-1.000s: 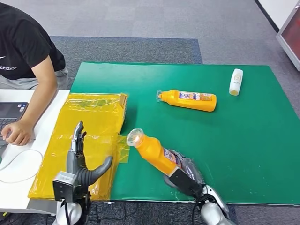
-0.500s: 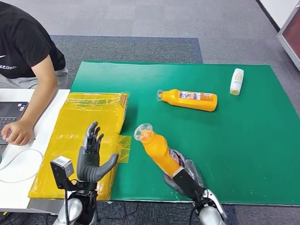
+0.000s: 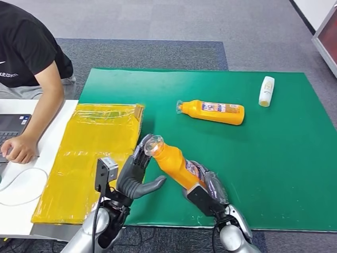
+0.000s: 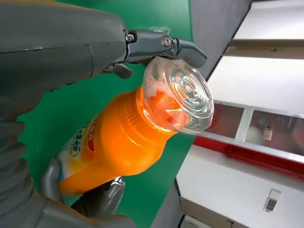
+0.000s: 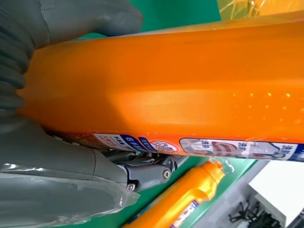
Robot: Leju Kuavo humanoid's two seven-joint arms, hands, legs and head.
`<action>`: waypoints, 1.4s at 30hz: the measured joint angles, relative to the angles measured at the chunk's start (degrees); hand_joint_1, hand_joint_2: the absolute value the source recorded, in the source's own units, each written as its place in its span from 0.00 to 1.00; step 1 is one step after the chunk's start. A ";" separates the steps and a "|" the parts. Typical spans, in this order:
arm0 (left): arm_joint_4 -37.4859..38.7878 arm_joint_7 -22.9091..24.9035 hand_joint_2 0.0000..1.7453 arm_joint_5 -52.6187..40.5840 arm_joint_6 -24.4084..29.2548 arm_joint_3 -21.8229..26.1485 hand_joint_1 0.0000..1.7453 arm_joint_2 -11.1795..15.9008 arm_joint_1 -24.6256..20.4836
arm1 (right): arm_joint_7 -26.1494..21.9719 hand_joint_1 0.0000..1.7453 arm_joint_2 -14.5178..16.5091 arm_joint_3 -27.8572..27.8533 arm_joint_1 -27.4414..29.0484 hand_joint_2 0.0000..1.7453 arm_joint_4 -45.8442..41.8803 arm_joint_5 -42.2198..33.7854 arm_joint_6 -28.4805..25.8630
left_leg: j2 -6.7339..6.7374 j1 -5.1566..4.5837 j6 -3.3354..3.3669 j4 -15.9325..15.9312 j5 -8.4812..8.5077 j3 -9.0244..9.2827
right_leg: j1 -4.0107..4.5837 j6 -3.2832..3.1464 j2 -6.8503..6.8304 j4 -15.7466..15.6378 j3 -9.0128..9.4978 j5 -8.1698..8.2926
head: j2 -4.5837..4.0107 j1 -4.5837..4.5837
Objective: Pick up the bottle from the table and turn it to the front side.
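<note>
The right hand (image 3: pixel 205 192) is wrapping around the lower body of the orange bottle (image 3: pixel 175 163), and its fingers are mostly getting hidden behind the bottle and the wrist camera in the head view, so how they're lying exactly is hard to say; the grip itself is plain enough in the right wrist view, though. The bottle is tilting up off the green mat (image 3: pixel 278 158), clear cap (image 3: pixel 154 145) pointing toward the left hand (image 3: pixel 137 174). That left hand is sitting with fingers apart, thumb sticking out under the bottle's neck, fingertips right at the cap; whether they're actually touching it is tough to call, but it isn't holding anything. The label on the held bottle is showing blue and red print along one edge, way too small and skewed to read. A second orange bottle (image 3: pixel 212 112) is lying on its side farther out on the mat, and a small white bottle (image 3: pixel 266 90) is resting near the far right corner, text unreadable on both. A person's arm (image 3: pixel 38 113) is reaching onto a white table (image 3: pixel 23 182) beside a yellow plastic-wrapped package (image 3: pixel 93 153), with the laptop (image 3: pixel 12 129) getting cut off at the frame edge.
</note>
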 joint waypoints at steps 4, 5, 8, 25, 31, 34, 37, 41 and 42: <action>1.65 0.61 1.00 1.24 0.54 -0.53 0.00 -0.01 -1.22 | -0.41 1.00 0.00 -0.03 0.19 1.00 0.27 -2.46 -0.10 | 0.00 0.00 0.00 0.00 0.00 -0.06 | 0.00 0.00 0.00 0.00 -0.05 0.00 | 0.00 0.00; 2.05 0.71 1.00 1.46 0.87 -0.65 0.00 0.01 -1.32 | -0.67 1.00 0.01 -0.03 0.18 1.00 0.29 -3.11 -0.10 | 0.00 0.00 0.00 0.00 0.00 -0.06 | 0.00 0.00 0.00 0.00 -0.06 0.00 | 0.00 0.00; 3.23 0.90 1.00 1.73 1.70 -1.00 0.00 0.04 -1.17 | -1.35 1.00 0.14 -0.01 -0.09 1.00 0.27 -4.46 -0.14 | 0.00 0.00 -0.01 0.00 0.00 -0.09 | 0.00 0.00 0.00 0.00 -0.13 0.00 | 0.00 -0.01; 8.04 0.52 1.00 -0.13 3.15 -3.15 0.00 0.06 -3.11 | -2.72 1.00 0.33 0.40 -1.97 1.00 0.11 -8.61 0.82 | -0.02 0.00 -0.01 0.00 0.02 -0.17 | 0.00 0.00 -0.01 0.01 -0.18 0.00 | 0.00 -0.01; 8.39 0.53 1.00 -0.53 3.58 -3.16 0.00 0.06 -4.06 | -3.15 1.00 0.33 1.38 -2.09 1.00 -0.71 -6.89 0.66 | -0.02 0.00 -0.01 0.00 0.02 -0.20 | 0.00 0.00 -0.01 0.03 -0.22 0.00 | 0.00 -0.02; 8.40 0.43 1.00 -0.68 3.57 -3.15 0.00 0.06 -4.48 | -3.00 1.00 0.32 2.20 -2.08 1.00 -1.22 -5.91 0.66 | -0.02 0.00 -0.01 0.00 0.02 -0.20 | 0.00 0.00 -0.01 0.03 -0.23 0.00 | 0.00 -0.01; 8.40 0.14 1.00 -1.05 3.57 -3.15 0.00 0.06 -4.67 | -2.70 1.00 0.30 2.92 -2.06 1.00 -1.52 -5.35 0.79 | -0.02 0.00 -0.01 0.00 0.02 -0.21 | 0.00 0.00 -0.01 0.03 -0.24 0.00 | 0.00 -0.01; 8.40 -0.19 1.00 -1.44 3.58 -3.15 0.00 0.04 -4.95 | -2.43 1.00 0.19 3.97 -2.03 1.00 -1.84 -4.02 0.92 | -0.02 0.00 -0.01 0.00 0.02 -0.21 | 0.00 0.00 -0.01 0.03 -0.24 0.00 | 0.00 -0.01; 8.40 -0.23 1.00 -1.47 3.58 -3.16 0.00 0.04 -5.03 | -2.39 1.00 0.14 4.17 -2.03 1.00 -1.94 -3.77 0.92 | -0.02 0.00 -0.01 0.00 0.02 -0.21 | 0.00 0.00 -0.01 0.03 -0.24 0.00 | 0.00 -0.01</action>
